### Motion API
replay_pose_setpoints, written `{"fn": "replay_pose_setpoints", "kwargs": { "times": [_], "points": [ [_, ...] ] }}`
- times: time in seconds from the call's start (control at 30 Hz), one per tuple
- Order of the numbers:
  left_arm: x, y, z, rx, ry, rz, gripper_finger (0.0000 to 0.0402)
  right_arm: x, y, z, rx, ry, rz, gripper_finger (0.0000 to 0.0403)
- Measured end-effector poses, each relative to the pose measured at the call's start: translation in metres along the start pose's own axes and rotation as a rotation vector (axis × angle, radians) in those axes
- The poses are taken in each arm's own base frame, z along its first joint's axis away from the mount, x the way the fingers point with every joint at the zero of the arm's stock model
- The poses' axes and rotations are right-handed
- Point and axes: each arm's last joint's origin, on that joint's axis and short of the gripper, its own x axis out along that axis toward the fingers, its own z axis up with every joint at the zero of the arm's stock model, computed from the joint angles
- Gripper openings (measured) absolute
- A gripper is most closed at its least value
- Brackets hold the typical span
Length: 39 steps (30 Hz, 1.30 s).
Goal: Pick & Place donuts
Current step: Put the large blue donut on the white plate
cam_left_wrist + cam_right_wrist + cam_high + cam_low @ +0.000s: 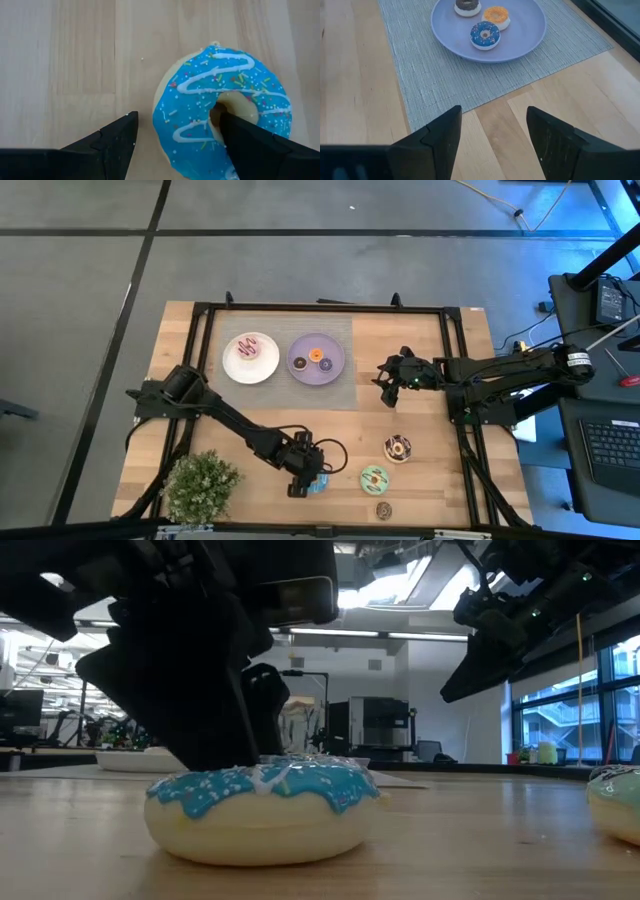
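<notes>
The blue-iced donut (220, 95) lies flat on the wood near the table's near edge (320, 483). My left gripper (177, 117) is open and comes down over it, one finger in its hole and one outside its rim. My right gripper (494, 111) hovers open above the wood by the mat's right edge (388, 383) and holds nothing. The chocolate donut (398, 448), the green donut (374, 477) and a small brown mini (383, 510) lie on the table. A pink donut (250, 348) sits on the white plate. Three minis (485, 34) lie on the lilac plate (530, 40). My left gripper comes from above with one finger (245, 145) down in the blue donut's hole (222, 107) and the other finger (120, 142) outside the ring, a small gap off its outer edge. I cannot tell whether the inner finger touches the hole's wall. The donut rests flat on the table.
A potted plant (200, 485) stands at the near left corner, close to my left arm. The grey mat (290, 395) carries both plates at the far middle. Bare wood lies between the mat and the donuts near the near edge.
</notes>
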Motion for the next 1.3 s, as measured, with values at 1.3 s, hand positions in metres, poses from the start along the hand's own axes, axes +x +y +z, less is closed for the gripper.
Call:
{"fn": "replay_pose_setpoints", "kwargs": {
  "times": [1.3],
  "points": [
    [-0.0022,0.0064,0.0043,-0.049,0.0,-0.016,0.015,0.0001,-0.0002,-0.0003,-0.004,0.003,-0.002,0.0226]
  ]
}}
